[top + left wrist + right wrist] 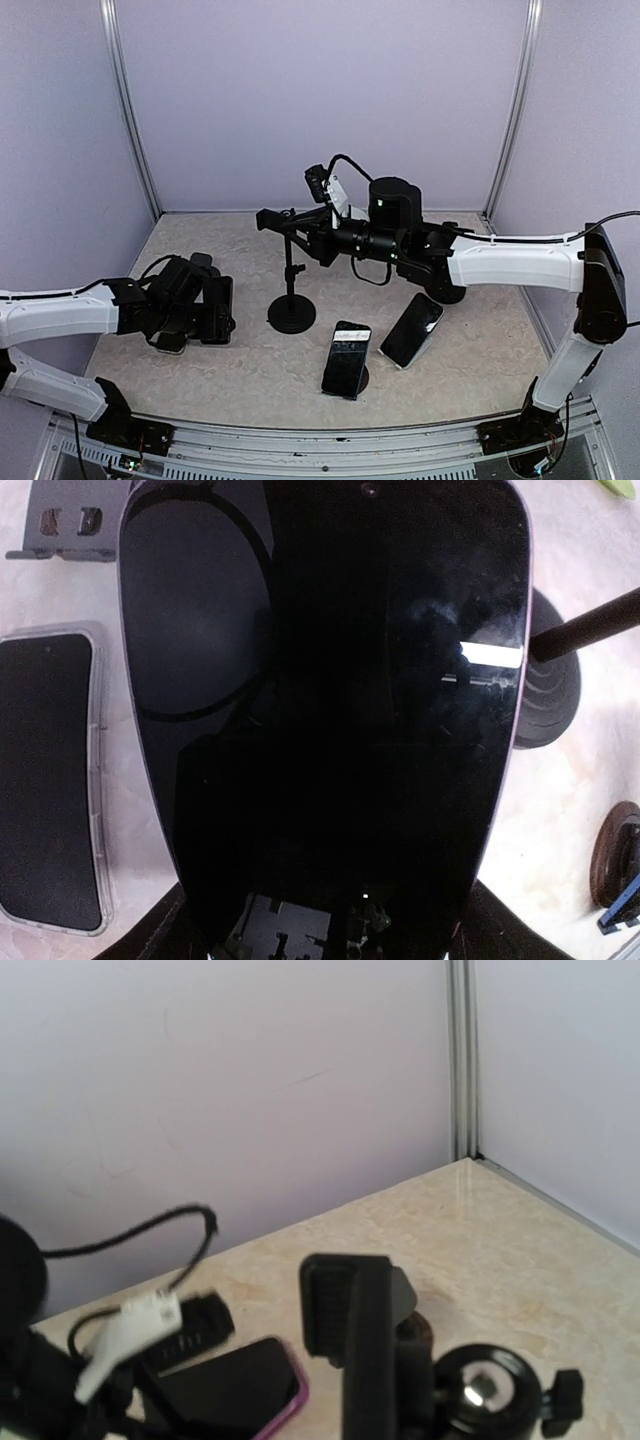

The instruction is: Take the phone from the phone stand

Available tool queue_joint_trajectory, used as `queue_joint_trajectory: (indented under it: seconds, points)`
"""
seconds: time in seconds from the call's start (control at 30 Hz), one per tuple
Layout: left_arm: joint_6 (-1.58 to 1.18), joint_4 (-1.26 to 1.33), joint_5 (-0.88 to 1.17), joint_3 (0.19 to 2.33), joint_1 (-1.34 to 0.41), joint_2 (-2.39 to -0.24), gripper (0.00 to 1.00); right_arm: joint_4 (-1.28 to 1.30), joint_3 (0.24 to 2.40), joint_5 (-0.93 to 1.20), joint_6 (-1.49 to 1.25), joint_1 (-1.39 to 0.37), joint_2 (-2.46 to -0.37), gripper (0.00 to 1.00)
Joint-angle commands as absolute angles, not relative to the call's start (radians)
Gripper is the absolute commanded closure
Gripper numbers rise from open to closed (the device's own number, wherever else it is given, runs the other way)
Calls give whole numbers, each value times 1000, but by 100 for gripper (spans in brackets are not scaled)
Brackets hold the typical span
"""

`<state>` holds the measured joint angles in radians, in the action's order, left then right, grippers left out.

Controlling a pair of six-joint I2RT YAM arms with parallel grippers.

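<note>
Over on the left, well apart from the phone stand (291,314), find the phone (320,730) pinched tight in the left claw (204,314). Looks done but for setting it down. Cannot tell open from closed for the right claw (300,232) by the stand's top. Count four phones: this, a cased phone (50,780), a propped phone (347,360), a leaning phone (411,328); one tall stand.

**Spare phones on a marbled table**

We see a beige marbled table (480,375). Near its front edge a propped phone (346,358) stands on a small round base, and a leaning phone (412,328) is just beside it. In the left wrist view, a clear-cased phone (50,780) lies flat.
</note>
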<state>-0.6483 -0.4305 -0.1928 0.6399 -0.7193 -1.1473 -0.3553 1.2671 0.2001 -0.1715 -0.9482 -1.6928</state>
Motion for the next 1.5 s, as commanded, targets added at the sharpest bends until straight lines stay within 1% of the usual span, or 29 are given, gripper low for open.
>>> queue_joint_trajectory:
  seconds: [0.0,0.27,0.43,0.63,0.8,0.93,1.0,1.1,1.13,1.27,1.47]
  points:
    - [-666,-374,-183,685,-715,-1236,70,-398,1321,187,-131,-928,-1702,100]
    - [-673,-371,-194,751,-738,-1438,71,-419,1347,191,-118,-919,-1718,100]
    - [-691,-371,-205,785,-775,-1522,69,-419,1381,189,-105,-918,-1729,100]
    - [-734,-414,-244,819,-825,-1598,65,-408,1405,149,-79,-917,-1733,100]
    - [-751,-456,-261,824,-850,-1621,55,-419,1404,135,-68,-912,-1738,100]
    - [-754,-473,-269,819,-860,-1592,32,-445,1397,142,-61,-910,-1742,100]
    - [-748,-464,-265,815,-862,-1567,16,-457,1397,150,-60,-908,-1746,100]
    - [-736,-443,-271,810,-856,-1530,3,-470,1406,163,-56,-907,-1758,100]
    - [-731,-436,-271,809,-851,-1518,2,-472,1413,166,-53,-908,-1764,100]
    - [-712,-406,-261,799,-828,-1464,1,-484,1440,192,-49,-905,-1790,100]
    - [-704,-376,-293,754,-783,-1302,1,-495,1511,230,-44,-902,-1857,100]
